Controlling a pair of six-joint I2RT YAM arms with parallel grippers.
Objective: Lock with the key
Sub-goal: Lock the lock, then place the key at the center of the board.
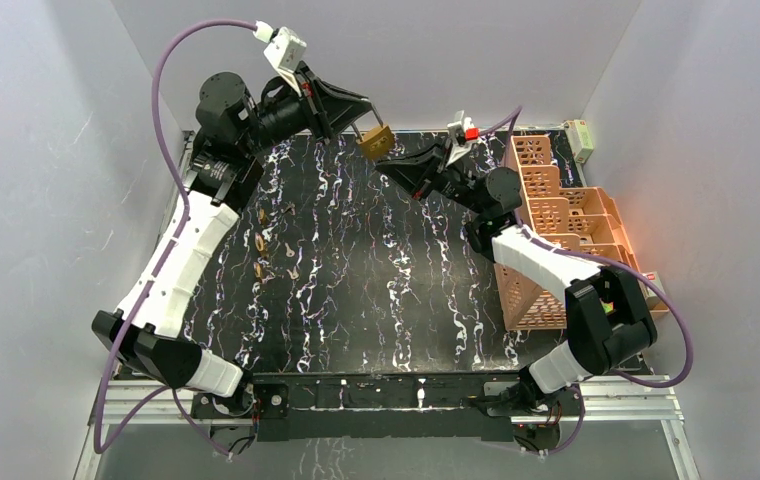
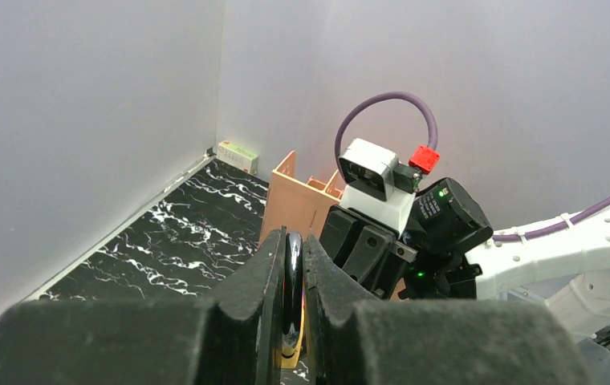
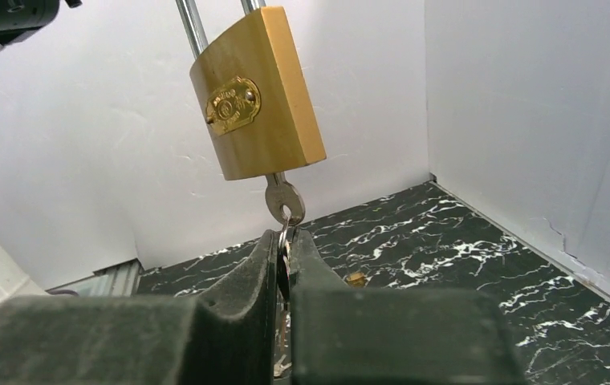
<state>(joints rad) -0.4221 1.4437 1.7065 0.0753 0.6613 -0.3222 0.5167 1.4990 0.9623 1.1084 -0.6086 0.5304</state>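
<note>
A brass padlock (image 1: pixel 376 140) hangs in the air near the back wall. My left gripper (image 1: pixel 358 118) is shut on its steel shackle (image 2: pixel 292 269), and the brass body (image 2: pixel 292 351) shows just below the fingers. In the right wrist view the padlock (image 3: pixel 255 92) hangs with a silver key (image 3: pixel 284 200) in its bottom. A ring runs from the key's hole down between the fingers of my right gripper (image 3: pixel 286 242), which is shut on it. The right gripper (image 1: pixel 396 165) sits just below and right of the padlock.
Several small brass locks and keys (image 1: pixel 268 245) lie on the black marbled table (image 1: pixel 376 290) at left. An orange lattice basket (image 1: pixel 556 215) stands along the right edge. A small brass piece (image 3: pixel 355 278) lies on the table well beyond the right gripper. White walls enclose the table.
</note>
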